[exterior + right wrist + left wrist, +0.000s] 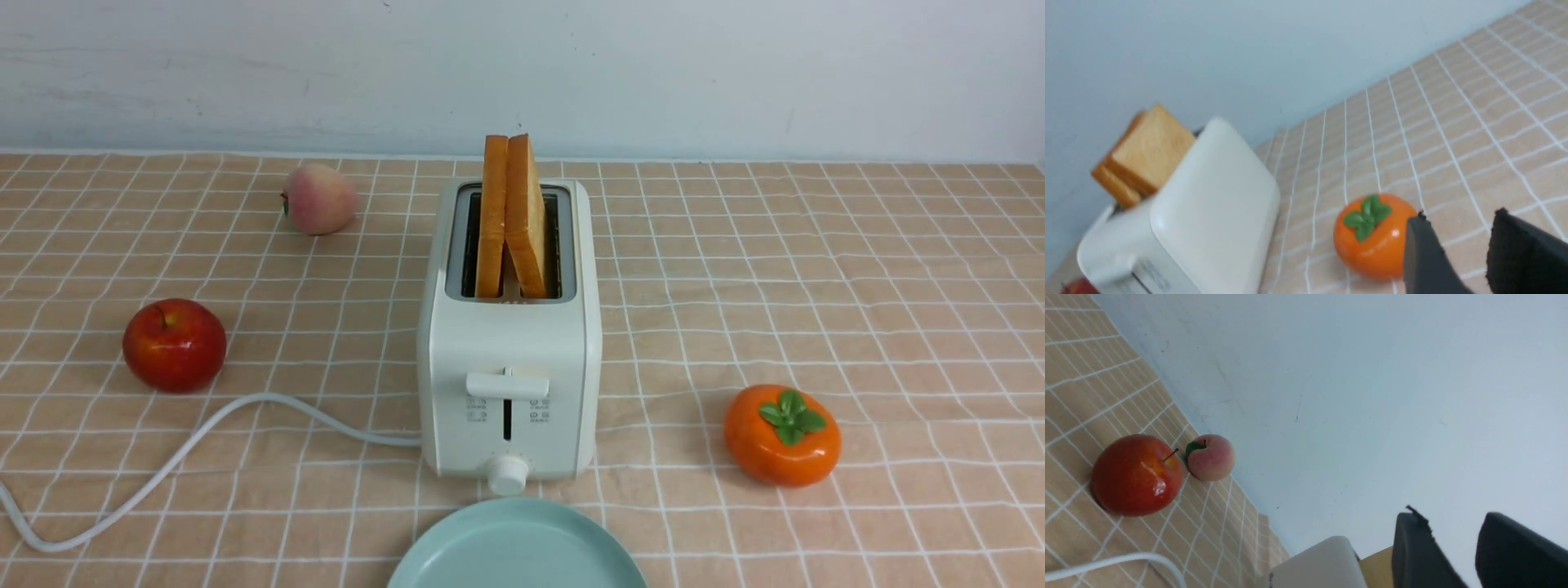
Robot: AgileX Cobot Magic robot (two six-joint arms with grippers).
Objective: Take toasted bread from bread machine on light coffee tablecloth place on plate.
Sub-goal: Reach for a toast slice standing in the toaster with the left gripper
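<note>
Left gripper [1451,522] showed as two dark fingers parted, with only the wall [653,73] visible in the gap and nothing held. Right gripper [1459,220] was likewise parted and held nothing; in its wrist view the near finger overlapped the edge of an orange persimmon [781,437], though contact could not be judged.

Bread machine [510,359] stood upright at mid-table on the light coffee tablecloth [816,269], its front panel facing the robot. Slide lever [507,385] sat near the top of its slot, with the round knob [507,475] below it at the base.

Toasted bread [513,216]: two slices, one in each slot, both standing well above the top of the machine. They tilted toward each other and touched at their upper edges.

Plate [517,547] lay just in front of the machine, on the robot's side, partly cut off by the frame edge. No toast was on it.

White cord [163,465] ran from the machine's left side across the cloth toward the robot's left. Red apple [174,344] sat to the left of the machine, well apart from it. Peach [319,198] lay farther back on the left, near the wall. The persimmon rested on the right, apart from the machine.
</note>
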